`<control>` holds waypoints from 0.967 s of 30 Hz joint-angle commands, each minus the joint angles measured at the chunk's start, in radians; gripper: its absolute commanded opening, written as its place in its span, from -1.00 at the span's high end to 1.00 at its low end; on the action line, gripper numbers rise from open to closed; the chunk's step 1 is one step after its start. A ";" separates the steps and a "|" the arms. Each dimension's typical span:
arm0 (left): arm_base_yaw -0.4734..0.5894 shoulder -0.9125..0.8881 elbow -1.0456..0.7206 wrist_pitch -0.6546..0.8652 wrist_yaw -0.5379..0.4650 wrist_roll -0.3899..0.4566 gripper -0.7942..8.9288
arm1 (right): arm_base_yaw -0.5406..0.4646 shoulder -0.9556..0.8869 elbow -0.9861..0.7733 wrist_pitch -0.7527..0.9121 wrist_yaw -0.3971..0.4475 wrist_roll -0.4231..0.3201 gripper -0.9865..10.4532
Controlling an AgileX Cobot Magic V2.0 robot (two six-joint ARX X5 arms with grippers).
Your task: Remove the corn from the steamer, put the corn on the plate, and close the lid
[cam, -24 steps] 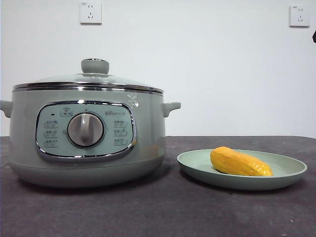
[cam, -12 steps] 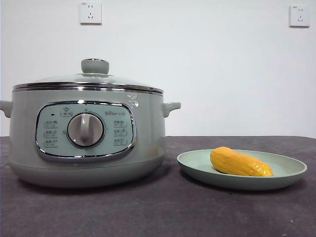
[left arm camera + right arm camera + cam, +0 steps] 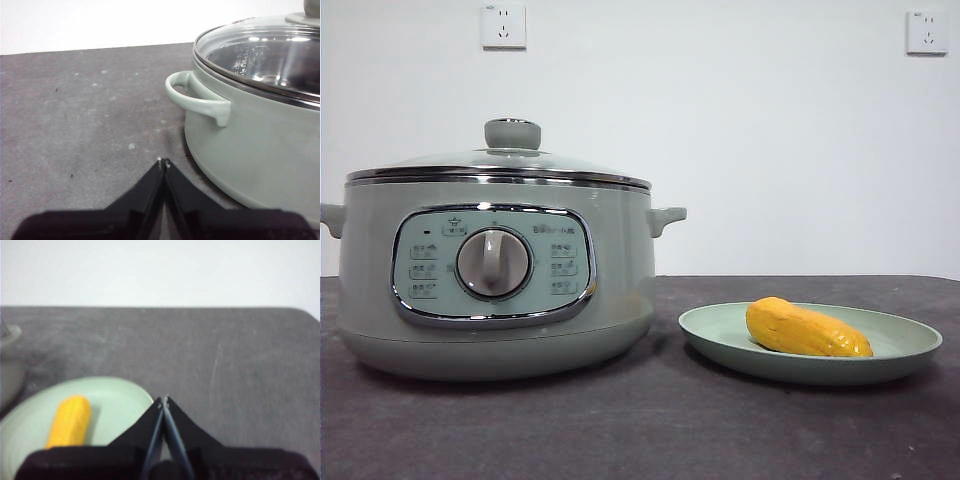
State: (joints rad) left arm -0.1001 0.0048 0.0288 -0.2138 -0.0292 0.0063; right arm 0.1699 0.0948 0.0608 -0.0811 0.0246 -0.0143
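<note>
The orange-yellow corn [image 3: 806, 329] lies on the pale green plate [image 3: 912, 350] at the right of the front view. The sage-green steamer [image 3: 620, 260] stands at the left with the glass lid [image 3: 500, 160] sitting shut on it. My left gripper [image 3: 163, 162] is shut and empty, low beside the steamer's side handle [image 3: 197, 97]; the lid [image 3: 265, 55] shows there too. My right gripper [image 3: 164, 400] is shut and empty, just past the plate's rim [image 3: 135, 389], with the corn [image 3: 71, 420] beside it. Neither gripper shows in the front view.
The dark grey table [image 3: 650, 430] carries the steamer and the plate. Two wall sockets [image 3: 503, 25] sit high on the white wall behind. The table's far edge [image 3: 200, 307] shows in the right wrist view.
A black arm tip at the right edge of the front view one second ago has gone out of view. The steamer, lid, plate and corn have not moved.
</note>
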 commanded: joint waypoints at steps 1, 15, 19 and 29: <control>0.003 -0.003 -0.015 0.005 0.005 -0.006 0.84 | -0.011 -0.053 -0.052 0.012 -0.008 -0.006 0.82; 0.003 -0.003 -0.015 0.005 0.005 -0.006 0.84 | -0.045 -0.094 -0.055 -0.101 -0.075 0.040 0.82; 0.003 -0.003 -0.015 0.005 0.005 -0.006 0.84 | -0.045 -0.093 -0.055 -0.099 -0.071 0.080 0.82; 0.003 -0.003 -0.015 0.005 0.005 -0.006 0.84 | -0.045 -0.093 -0.055 -0.099 -0.071 0.080 0.82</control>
State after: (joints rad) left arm -0.1001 0.0048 0.0288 -0.2134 -0.0292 0.0063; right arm 0.1246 0.0040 0.0147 -0.1707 -0.0429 0.0563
